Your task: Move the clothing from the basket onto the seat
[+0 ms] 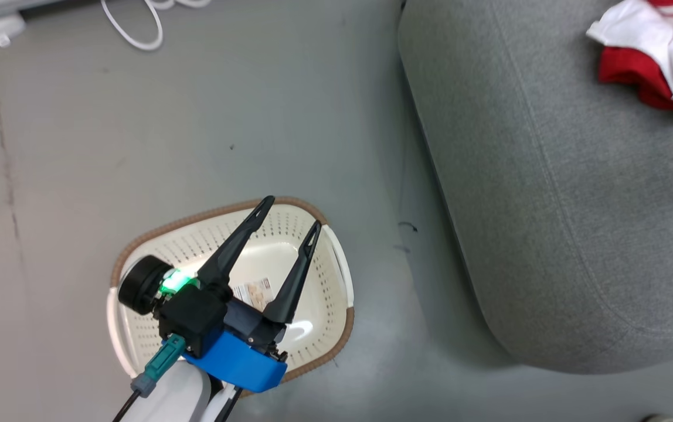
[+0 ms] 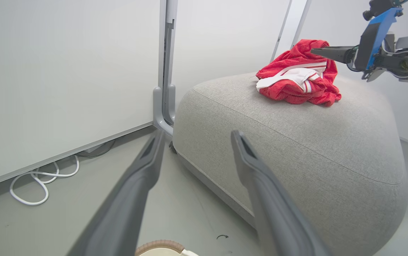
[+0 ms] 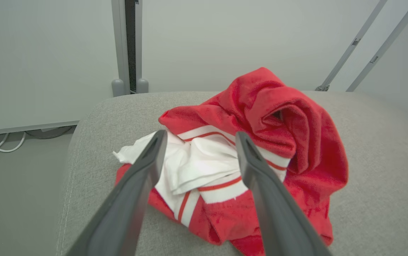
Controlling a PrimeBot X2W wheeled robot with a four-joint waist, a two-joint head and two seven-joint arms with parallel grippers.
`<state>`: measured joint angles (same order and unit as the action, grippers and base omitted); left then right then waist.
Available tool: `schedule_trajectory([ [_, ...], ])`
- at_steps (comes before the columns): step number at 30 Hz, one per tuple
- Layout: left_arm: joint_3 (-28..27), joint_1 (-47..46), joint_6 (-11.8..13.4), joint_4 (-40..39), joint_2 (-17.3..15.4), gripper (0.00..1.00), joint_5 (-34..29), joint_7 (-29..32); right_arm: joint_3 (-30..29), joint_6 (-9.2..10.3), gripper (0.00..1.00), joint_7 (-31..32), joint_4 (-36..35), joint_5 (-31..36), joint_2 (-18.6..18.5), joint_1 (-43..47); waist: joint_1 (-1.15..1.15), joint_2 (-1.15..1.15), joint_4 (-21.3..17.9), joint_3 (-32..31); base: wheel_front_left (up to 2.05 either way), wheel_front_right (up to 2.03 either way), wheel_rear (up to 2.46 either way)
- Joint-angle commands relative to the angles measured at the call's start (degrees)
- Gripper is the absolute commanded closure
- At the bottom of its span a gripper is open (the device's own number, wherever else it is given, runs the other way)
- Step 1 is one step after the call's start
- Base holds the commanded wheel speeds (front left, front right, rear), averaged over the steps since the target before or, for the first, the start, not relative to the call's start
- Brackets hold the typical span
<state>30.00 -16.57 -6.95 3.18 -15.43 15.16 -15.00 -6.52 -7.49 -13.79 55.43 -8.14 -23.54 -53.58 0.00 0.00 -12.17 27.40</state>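
On the rounded grey fabric sofa (image 1: pixel 547 205), the crumpled red-and-white striped garment (image 3: pixel 296 124) lies loose under the spread fingers of your right gripper (image 3: pixel 200 134). Your left gripper (image 1: pixel 291 211) hangs, fingers apart, over the perforated cream basket (image 1: pixel 196 218), seemingly empty. Drop-off looks still to come; next, grasp the soft cloth
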Motion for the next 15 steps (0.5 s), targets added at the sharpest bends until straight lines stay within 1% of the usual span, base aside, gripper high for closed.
schedule_trajectory([
  [1,-1.1,1.5,0.0,0.9,0.9,0.0,0.4,-0.2,0.8,-0.01,0.0,-0.7,-1.6,-0.2,0.9,3.3,0.0,0.0,1.2,-4.8,0.0,0.0,0.0],
  [4,-2.9,3.4,0.1,2.2,2.0,0.0,0.5,-0.2,2.1,-0.02,0.0,-1.1,-4.8,-1.2,2.8,7.5,0.0,0.0,1.4,-8.1,0.0,0.0,0.0],
  [6,-3.4,4.1,0.1,2.5,2.4,0.0,0.5,-0.3,2.4,-0.01,0.0,-1.1,-5.7,-1.7,2.9,8.9,0.0,0.0,1.6,-9.3,0.0,0.0,0.0],
  [11,-6.6,7.5,0.1,3.5,4.4,0.0,0.1,-0.3,4.1,-0.02,0.0,-1.3,-12.3,-2.9,5.3,15.9,0.0,0.0,2.5,-13.9,0.0,0.0,0.0],
  [12,-7.6,8.8,0.1,3.8,5.3,0.0,-0.1,-0.3,4.1,-0.01,0.0,-1.3,-15.1,-2.5,6.3,18.9,0.0,0.0,3.1,-15.5,0.0,0.0,0.0],
  [13,-7.6,8.8,0.1,3.8,5.3,0.0,-0.1,-0.3,4.1,-0.01,0.0,-1.3,-15.1,-2.5,6.3,18.9,0.0,0.0,3.1,-15.5,0.0,0.0,0.0],
  [15,-8.6,9.9,0.0,4.1,6.1,0.0,-0.2,-0.3,3.9,-0.02,0.0,-1.4,-18.1,-1.9,7.3,21.7,0.0,0.0,3.9,-16.8,0.0,0.0,0.0],
])
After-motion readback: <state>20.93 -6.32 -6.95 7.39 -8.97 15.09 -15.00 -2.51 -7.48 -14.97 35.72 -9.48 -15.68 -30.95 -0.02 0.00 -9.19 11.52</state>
